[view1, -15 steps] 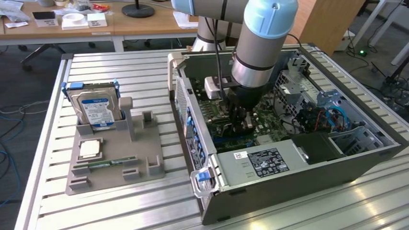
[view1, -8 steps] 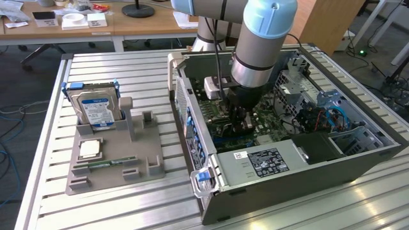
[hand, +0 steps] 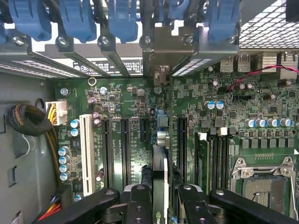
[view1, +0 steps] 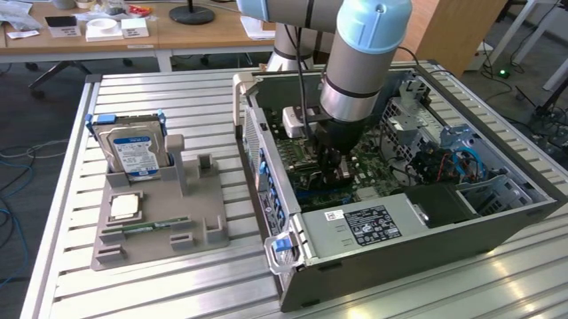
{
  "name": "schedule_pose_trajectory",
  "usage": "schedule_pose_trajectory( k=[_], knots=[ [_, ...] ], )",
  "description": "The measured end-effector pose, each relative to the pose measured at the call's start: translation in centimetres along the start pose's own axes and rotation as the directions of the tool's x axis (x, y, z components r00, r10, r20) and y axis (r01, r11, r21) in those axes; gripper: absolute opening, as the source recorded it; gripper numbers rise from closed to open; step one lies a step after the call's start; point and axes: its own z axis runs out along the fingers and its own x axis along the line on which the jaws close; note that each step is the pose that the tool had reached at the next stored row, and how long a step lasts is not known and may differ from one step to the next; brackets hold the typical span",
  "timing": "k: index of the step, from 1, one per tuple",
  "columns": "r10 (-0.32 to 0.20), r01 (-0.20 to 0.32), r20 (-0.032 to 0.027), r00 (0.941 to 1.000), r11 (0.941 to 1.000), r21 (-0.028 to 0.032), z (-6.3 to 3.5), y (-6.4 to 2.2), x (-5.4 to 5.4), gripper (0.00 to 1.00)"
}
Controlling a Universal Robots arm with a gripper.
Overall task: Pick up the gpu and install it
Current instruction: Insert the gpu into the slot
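My gripper (view1: 330, 171) reaches down into the open computer case (view1: 390, 252), just above the green motherboard (view1: 302, 153). In the wrist view the gripper (hand: 161, 198) is shut on the gpu (hand: 160, 163), which I see edge-on as a thin dark card standing upright between the two black fingers (hand: 140, 203). The card runs across the board toward the case's rear wall, where its silver bracket (hand: 163, 44) sits among the blue slot latches (hand: 77, 18). The card stands over the black expansion slots (hand: 126, 149); whether it sits in one is hidden.
On the slatted table at the exterior view's left, a grey holder (view1: 159, 239) carries a hard drive (view1: 133, 149), a processor chip (view1: 124, 206) and a memory stick (view1: 146, 226). Inside the case are a power supply (view1: 368, 222), sleeved cables (hand: 28, 121), a white slot (hand: 86, 147) and a processor socket (hand: 264, 184).
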Motion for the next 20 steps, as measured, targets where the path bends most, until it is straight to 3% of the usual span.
schedule_pose_trajectory(
  k=[20],
  knots=[
    [0.0,0.0,0.0003,1.0,1.0,0.0001,0.07,0.01,0.0,0.26]
  ],
)
